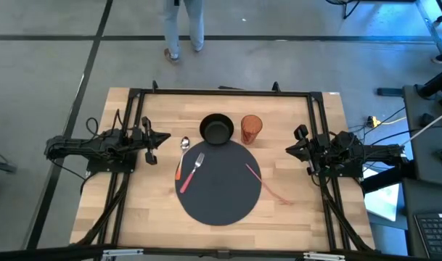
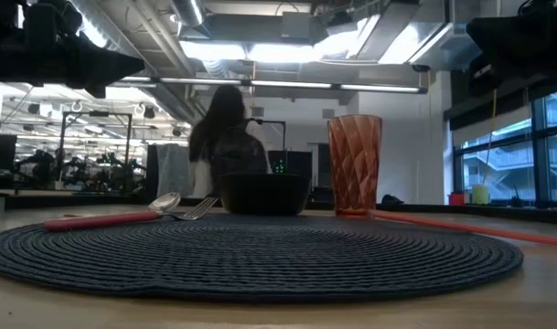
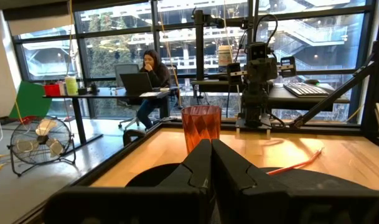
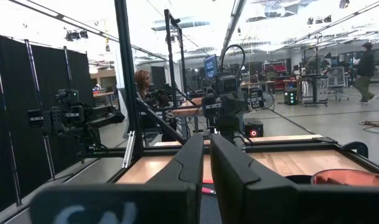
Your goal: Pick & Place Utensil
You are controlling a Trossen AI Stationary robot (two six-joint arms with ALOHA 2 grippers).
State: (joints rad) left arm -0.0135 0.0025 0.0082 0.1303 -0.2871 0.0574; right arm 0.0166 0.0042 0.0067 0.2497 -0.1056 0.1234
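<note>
From overhead I see both arms parked at the table's sides. The left gripper sits at the left edge, well apart from the round dark placemat. Its wrist camera shows the two fingers pressed together, clenched on nothing. The right gripper waits at the right edge; in its own wrist view a narrow slit shows between the fingers, so I read it as all but closed and empty.

The fork, silver head on an orange-red handle, lies slantwise on the placemat's left part, tines pointing toward the black bowl. A spoon with the same sort of handle lies just beside it at the mat's left rim; I can't make out whether the two handles touch. From table height their heads sit close together and the handles merge into one red strip.

A thin pinkish utensil runs from the mat's right part onto the bare wood; it is too slim for me to identify. The orange tumbler stands beside the bowl.

A person's legs are cut off at the overhead picture's top edge.
</note>
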